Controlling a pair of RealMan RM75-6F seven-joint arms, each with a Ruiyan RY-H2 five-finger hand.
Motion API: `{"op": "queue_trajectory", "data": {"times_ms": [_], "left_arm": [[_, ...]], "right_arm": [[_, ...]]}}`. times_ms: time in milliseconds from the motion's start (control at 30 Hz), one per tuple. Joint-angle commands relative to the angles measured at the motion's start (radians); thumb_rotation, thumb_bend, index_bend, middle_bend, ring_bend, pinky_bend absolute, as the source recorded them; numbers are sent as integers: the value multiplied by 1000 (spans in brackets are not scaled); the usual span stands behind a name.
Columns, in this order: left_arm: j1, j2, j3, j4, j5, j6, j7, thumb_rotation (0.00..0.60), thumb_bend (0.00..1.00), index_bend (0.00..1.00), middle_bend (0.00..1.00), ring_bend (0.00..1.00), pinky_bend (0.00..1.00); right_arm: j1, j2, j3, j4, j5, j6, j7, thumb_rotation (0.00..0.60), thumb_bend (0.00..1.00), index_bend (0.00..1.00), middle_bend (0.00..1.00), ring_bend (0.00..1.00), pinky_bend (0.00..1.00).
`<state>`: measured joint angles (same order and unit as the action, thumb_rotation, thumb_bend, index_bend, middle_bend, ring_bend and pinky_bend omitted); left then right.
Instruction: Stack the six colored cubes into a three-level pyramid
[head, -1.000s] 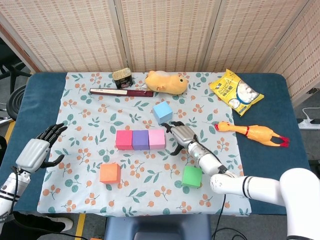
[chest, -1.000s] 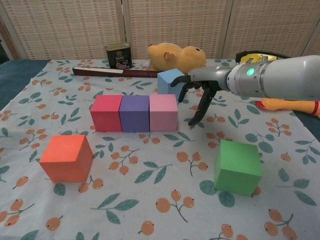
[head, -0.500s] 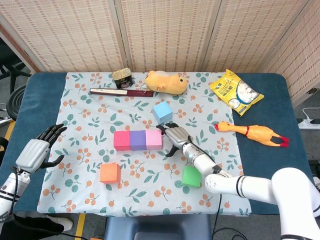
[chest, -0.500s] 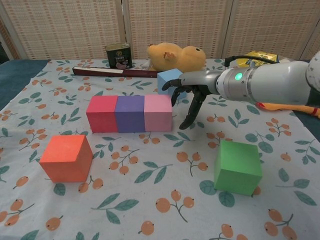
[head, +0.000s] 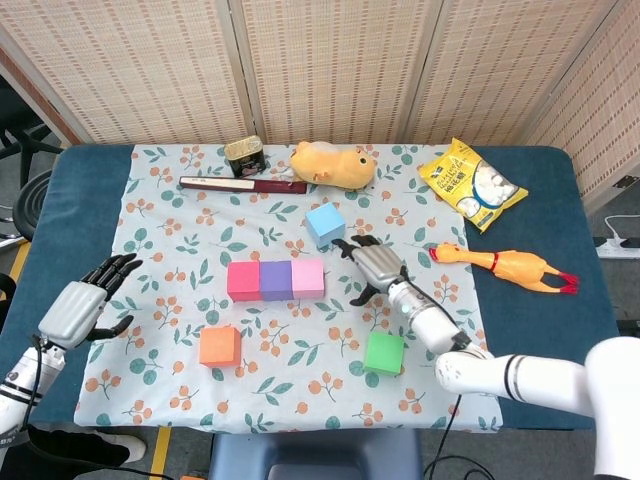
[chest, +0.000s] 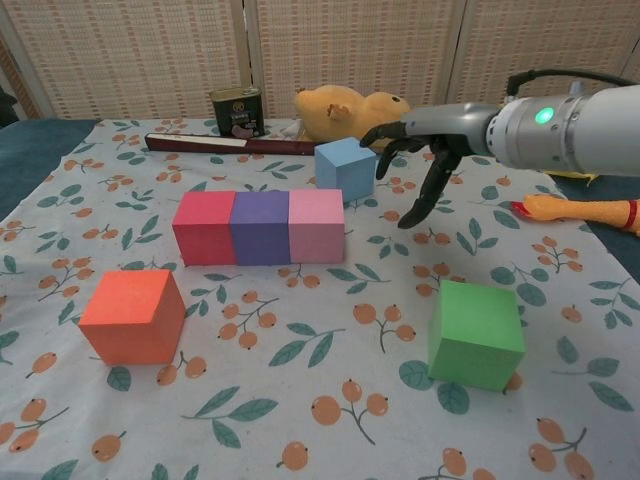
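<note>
Only head view shows left hand (head: 85, 305); open-fingered.

The six cubes, among them the red cube (chest: 208, 227), orange cube (chest: 133, 315) and green cube (chest: 476, 334), look matt and smooth, like dense foam. They lie on a printed cloth (chest: 300, 400) with a soft flat weave. The right robot hand (chest: 418, 150) has dark plastic-looking fingers (chest: 415, 205) and a glossy grey shell, the tin (head: 244, 155) shines like metal, and the snack bag (head: 470, 184) is glossy film.

Both robot hands (head: 378, 268) (head: 85, 308) empty (fingers spread)
</note>
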<state>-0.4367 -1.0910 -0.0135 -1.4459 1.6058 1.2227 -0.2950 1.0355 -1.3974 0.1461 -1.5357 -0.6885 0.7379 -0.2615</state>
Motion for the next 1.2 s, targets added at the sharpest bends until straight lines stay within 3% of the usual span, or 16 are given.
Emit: {"op": "queue_trajectory", "data": {"times_ms": [33,267,433,633,933,1200], "left_arm": [[-9,3,23,-13,30,-17,-5,600,346,54,41,51,228],[-42,16,82,-88,121,-62,-27,600,347,50,48,53,223],[-79,-15,81,-137,135,-116,39,600,336,1,23,17,191],[-126,-76,63,-210,89,-223,203,600,326,0,0,4,179],[-156,-168,32,-222,-49,-330,399,600,329,16,0,17,180],[-159,-203,18,-225,-143,-346,502,600,325,17,6,26,186]], "right_arm": [[-86,129,-10,-117,-77,109,20,600,0,0,207,0,4],[-209,269,-41,-232,-176,218,63,600,0,0,207,0,4],[-270,306,-54,-241,-229,229,121,600,0,0,207,0,4],[-373,343,-90,-272,-330,287,188,600,0,0,207,0,4],[-433,354,-80,-233,-387,294,258,600,0,0,207,0,4],[-454,353,-66,-208,-414,274,285,600,0,0,207,0,4]]}}
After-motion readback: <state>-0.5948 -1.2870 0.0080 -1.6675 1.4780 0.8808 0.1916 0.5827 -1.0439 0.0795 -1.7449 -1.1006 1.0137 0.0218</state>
